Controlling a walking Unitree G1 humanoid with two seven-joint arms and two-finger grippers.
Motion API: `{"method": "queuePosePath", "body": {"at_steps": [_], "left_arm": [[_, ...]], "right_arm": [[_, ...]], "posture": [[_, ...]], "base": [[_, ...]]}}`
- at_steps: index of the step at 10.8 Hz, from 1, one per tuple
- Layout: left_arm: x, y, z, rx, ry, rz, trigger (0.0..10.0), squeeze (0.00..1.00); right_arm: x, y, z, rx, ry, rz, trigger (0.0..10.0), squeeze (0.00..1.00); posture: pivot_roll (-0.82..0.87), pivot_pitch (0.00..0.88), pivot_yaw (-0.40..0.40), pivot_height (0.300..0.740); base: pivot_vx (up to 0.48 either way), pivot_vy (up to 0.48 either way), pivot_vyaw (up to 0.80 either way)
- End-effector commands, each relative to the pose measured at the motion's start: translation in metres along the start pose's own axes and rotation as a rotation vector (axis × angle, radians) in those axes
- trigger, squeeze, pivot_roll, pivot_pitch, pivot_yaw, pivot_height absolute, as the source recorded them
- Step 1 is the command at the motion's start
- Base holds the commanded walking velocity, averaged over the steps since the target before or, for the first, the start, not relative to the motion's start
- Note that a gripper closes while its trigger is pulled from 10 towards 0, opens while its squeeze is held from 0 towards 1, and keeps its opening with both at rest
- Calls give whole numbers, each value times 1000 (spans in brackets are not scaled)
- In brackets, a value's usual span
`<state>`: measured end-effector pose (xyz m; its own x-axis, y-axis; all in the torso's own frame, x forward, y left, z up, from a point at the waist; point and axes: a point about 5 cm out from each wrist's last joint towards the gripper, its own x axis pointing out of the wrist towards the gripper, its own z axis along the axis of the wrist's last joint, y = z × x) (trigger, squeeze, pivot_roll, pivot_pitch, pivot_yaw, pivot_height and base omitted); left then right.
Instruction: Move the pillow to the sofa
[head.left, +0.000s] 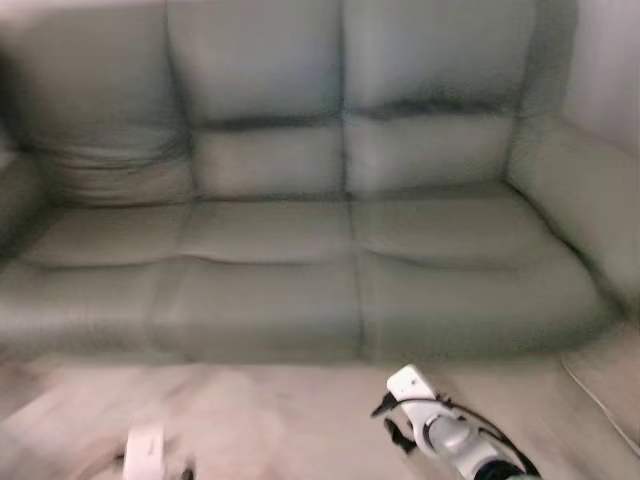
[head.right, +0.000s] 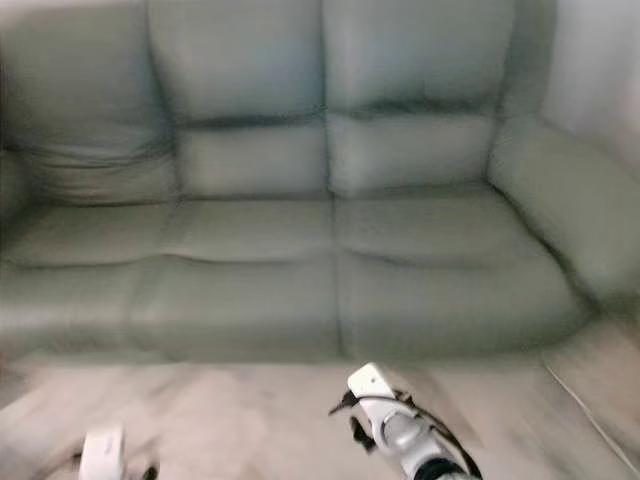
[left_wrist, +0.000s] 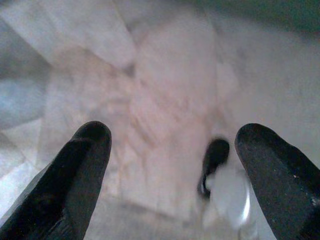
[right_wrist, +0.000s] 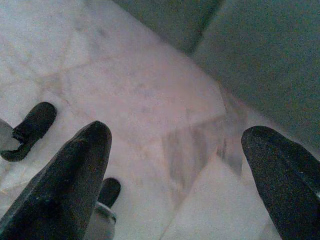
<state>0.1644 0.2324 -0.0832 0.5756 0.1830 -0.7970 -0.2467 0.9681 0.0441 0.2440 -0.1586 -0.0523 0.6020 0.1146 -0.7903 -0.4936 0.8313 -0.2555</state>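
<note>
No pillow anywhere on or around the sofa (head.left: 300, 250), so you're at the search step: both the left hand (left_wrist: 170, 150) and the right hand (right_wrist: 175, 150) hang with fingers spread wide and nothing in them, low in front of the sofa. By my read, your next move is to turn away and find the pillow. The pale marble floor (head.left: 300, 420) runs below the grey-green seat cushions.

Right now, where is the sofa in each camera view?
Left eye view: sofa fills the upper two thirds.
Right eye view: same, shifted slightly left.
Left wrist view: dim green strip beyond the left claw, probably it.
Right wrist view: grey-green base beyond the right claw.
Shared landmark: marble floor.
</note>
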Motion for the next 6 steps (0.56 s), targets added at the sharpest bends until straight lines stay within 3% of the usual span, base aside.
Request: {"method": "queuePosePath", "body": {"at_steps": [1,6], "left_arm": [[-3,6,-11,2,37,13,10000,0],[-2,6,-10,-37,35,14,10000,0]], "right_arm": [[-1,-2,-6,-7,20,1,10000,0],[-1,-2,-5,4,20,-2,10000,0]], "posture": [[-71,56,67,740],[-71,73,66,740]], "base": [[0,0,800],[0,0,800]]}}
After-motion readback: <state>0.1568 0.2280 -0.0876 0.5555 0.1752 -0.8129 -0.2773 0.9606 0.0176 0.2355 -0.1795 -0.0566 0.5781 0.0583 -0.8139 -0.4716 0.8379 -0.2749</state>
